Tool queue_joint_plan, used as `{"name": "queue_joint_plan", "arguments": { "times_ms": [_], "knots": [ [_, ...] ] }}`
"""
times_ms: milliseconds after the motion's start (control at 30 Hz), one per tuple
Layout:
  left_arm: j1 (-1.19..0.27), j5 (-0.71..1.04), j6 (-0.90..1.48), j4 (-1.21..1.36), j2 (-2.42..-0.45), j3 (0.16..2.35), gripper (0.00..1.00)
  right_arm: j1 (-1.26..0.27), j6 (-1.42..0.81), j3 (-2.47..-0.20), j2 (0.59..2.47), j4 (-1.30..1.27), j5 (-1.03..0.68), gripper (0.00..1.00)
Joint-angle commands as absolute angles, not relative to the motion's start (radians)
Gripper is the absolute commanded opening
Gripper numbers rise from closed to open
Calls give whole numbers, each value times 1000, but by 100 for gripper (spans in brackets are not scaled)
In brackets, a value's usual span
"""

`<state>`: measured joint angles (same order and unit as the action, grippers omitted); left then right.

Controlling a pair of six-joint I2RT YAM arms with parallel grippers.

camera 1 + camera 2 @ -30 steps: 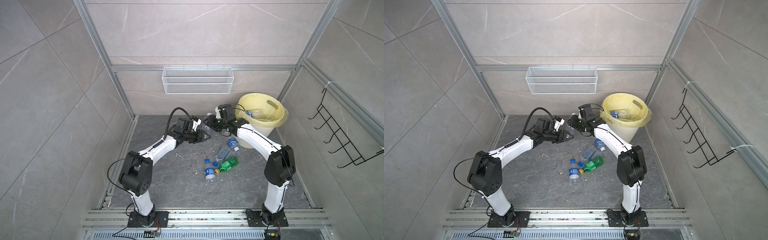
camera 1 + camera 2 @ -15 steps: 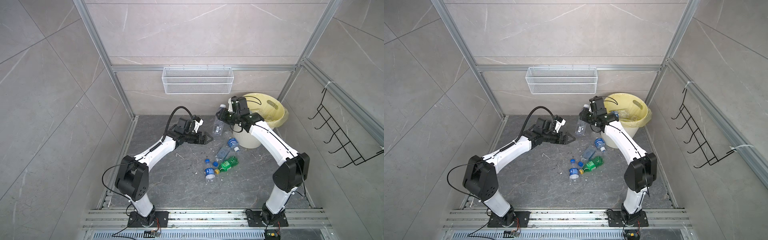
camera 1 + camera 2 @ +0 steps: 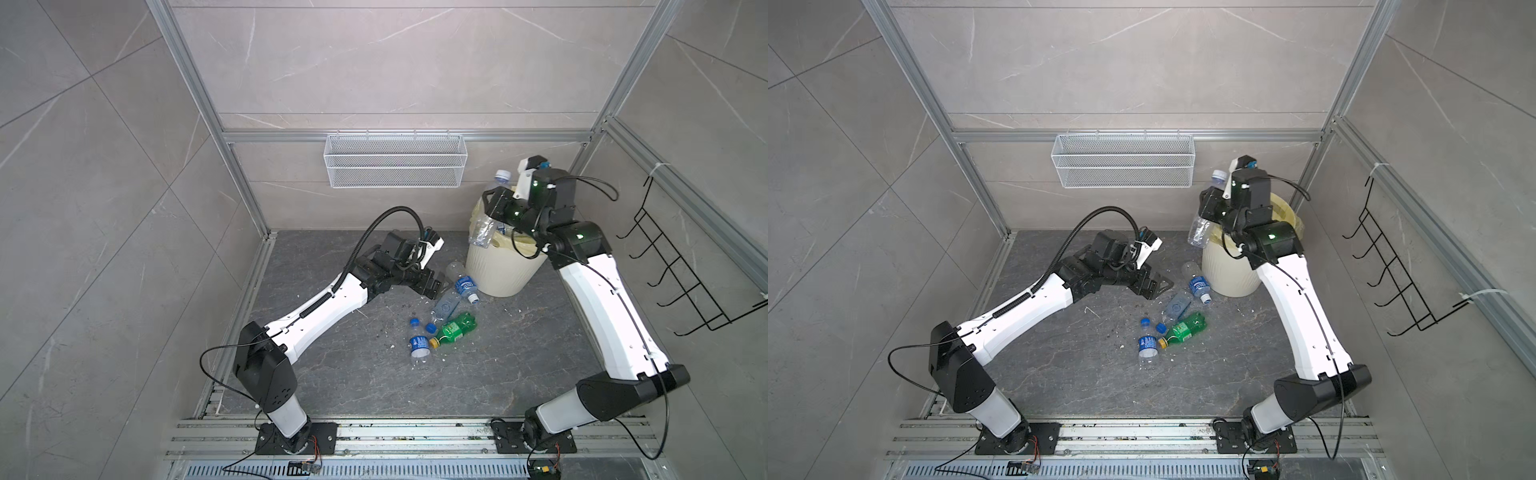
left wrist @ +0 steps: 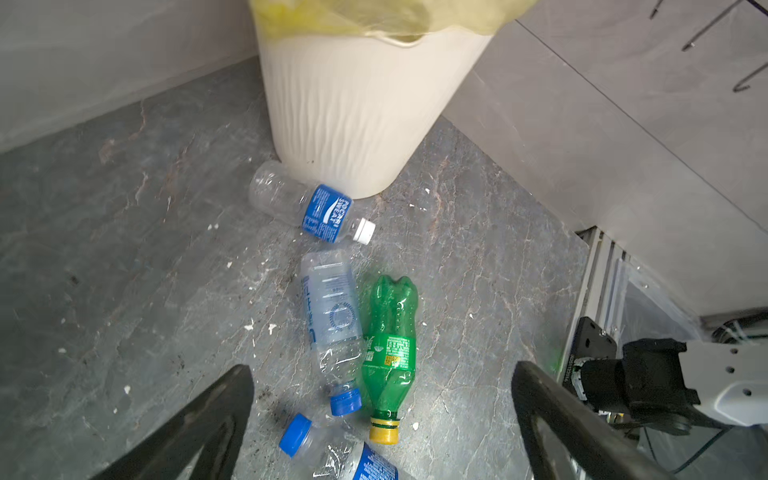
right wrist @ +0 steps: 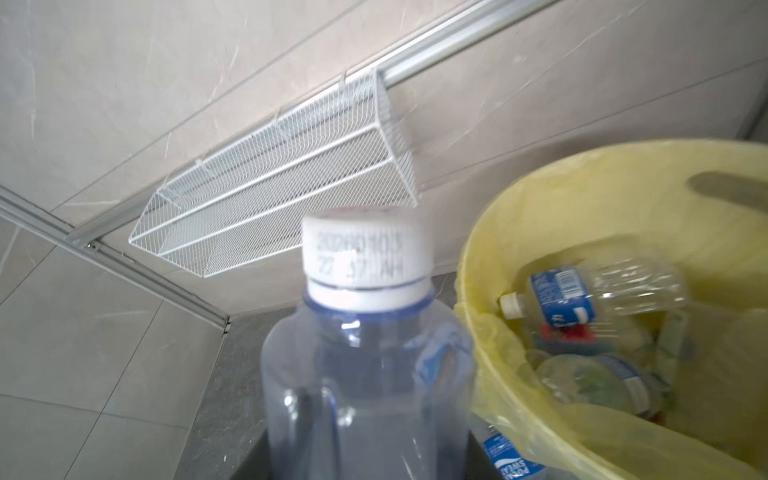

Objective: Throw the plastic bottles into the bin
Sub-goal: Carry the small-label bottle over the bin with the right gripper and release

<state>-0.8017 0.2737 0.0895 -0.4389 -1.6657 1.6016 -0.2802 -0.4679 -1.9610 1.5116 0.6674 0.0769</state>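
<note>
Four plastic bottles (image 4: 332,316) are seen lying on the floor (image 4: 124,249) near the bin (image 4: 345,116), just beside the spread jaws of the left gripper (image 4: 380,368). The right gripper (image 3: 496,203) is largely hidden by the clear bottle (image 5: 365,365) pinched at the bin's rim, cap up, long axis near upright, base cut off.

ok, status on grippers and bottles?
Left gripper open over four floor bottles. Right gripper shut on clear bottle, beside bin rim, not yet over it. Nothing in the way.
</note>
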Motion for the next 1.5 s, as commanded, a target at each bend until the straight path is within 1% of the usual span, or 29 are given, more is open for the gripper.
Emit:
{"name": "queue_joint_plan", "arguments": {
  "times_ms": [0,133,200,267,300,333,367,433,467,533,567,633,933,1233,1467],
  "knots": [
    [-844,171,-26,-474,-1690,1688,100,-258,-406,-2028,1458,712,160,43],
    [-881,115,-66,-476,-1713,1736,100,-203,-391,-2078,1477,724,184,44],
    [-888,99,-81,-476,-1722,1752,100,-151,-410,-2109,1536,739,165,44],
    [-892,84,-87,-480,-1727,1762,100,-86,-454,-2184,1643,802,128,45],
    [-894,74,-89,-481,-1730,1767,100,-56,-477,-2246,1711,854,108,51],
    [-895,70,-92,-485,-1732,1769,100,-32,-494,-2301,1769,902,89,63],
    [-894,62,-97,-492,-1732,1774,100,-10,-509,-2358,1821,949,70,71],
    [-894,41,-104,-506,-1731,1774,100,0,-514,-2426,1877,1000,63,81],
    [-894,27,-109,-513,-1730,1772,100,0,-510,-2428,1877,997,59,88],
    [-894,11,-118,-523,-1730,1763,100,0,-508,-2371,1843,946,40,97],
    [-894,4,-121,-524,-1733,1756,100,0,-507,-2330,1816,916,36,99],
    [-895,-2,-121,-524,-1742,1752,100,0,-501,-2273,1774,885,36,100],
    [-894,-32,-74,-534,-1795,1765,100,0,-470,-2148,1672,862,34,100],
    [-893,-60,-20,-565,-1799,1750,100,-19,-469,-2017,1567,815,16,100],
    [-893,-86,86,-573,-1780,1694,100,-88,-420,-1905,1485,813,94,100]
  ]
}}
